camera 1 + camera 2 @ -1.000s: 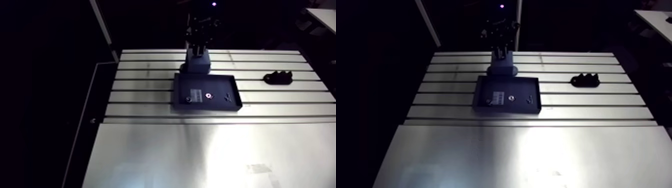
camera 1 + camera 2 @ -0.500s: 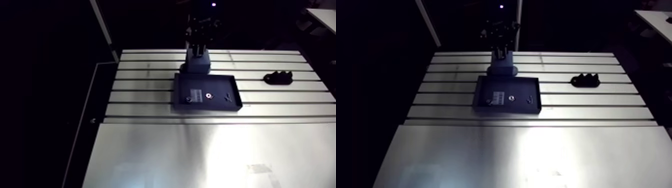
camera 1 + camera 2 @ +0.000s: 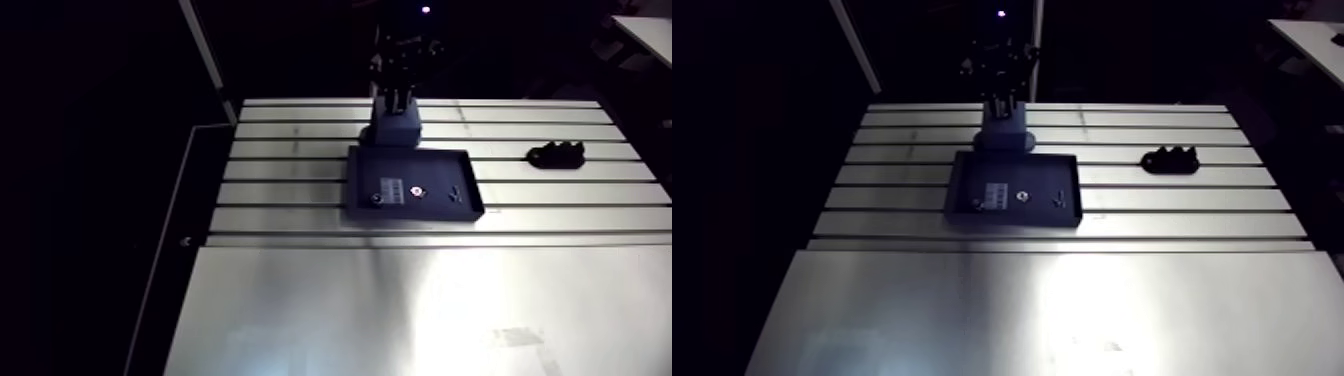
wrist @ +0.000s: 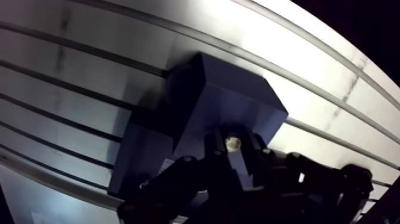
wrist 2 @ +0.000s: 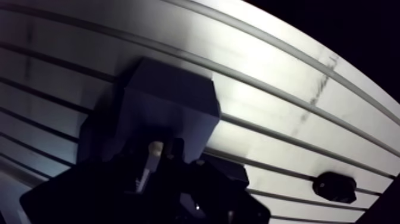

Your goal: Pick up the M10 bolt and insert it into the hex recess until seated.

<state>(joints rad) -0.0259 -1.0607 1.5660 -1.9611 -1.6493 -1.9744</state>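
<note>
Up close, the gripper (image 4: pixel 234 148) is clenched on the bolt (image 5: pixel 155 150): its 2 dark fingers (image 4: pixel 259 149) stand a little apart with the pale shank pressed between them. In the wrist view one end of the bolt shows as a small light disc between the fingertips, and from the other eye the threaded shank runs back along the fingers.

Directly under the gripper sits a dark blue block (image 4: pixel 232 95), box-shaped with a flat top. The bolt is over the near part of that top face. I cannot tell whether its end touches the block, and the hex recess is hidden behind the fingers and in shadow.

From the arm view, the block stands at the far edge of a shallow dark tray (image 3: pixel 440 168), at its left far corner; whether the 2 touch or only sit just beside each other is unclear. Inside the tray lie a pale label (image 3: pixel 393 189), a small bright ring (image 3: pixel 416 190) just to its right, a small round dark piece (image 3: pixel 376 198) on its other side, and a tiny dark piece (image 3: pixel 456 194) nearer the right wall.

Well apart from the tray, off to the right, a lumpy black part (image 3: pixel 556 155) rests on the slotted tabletop (image 3: pixel 400 300), whose near half is a smooth plate.
</note>
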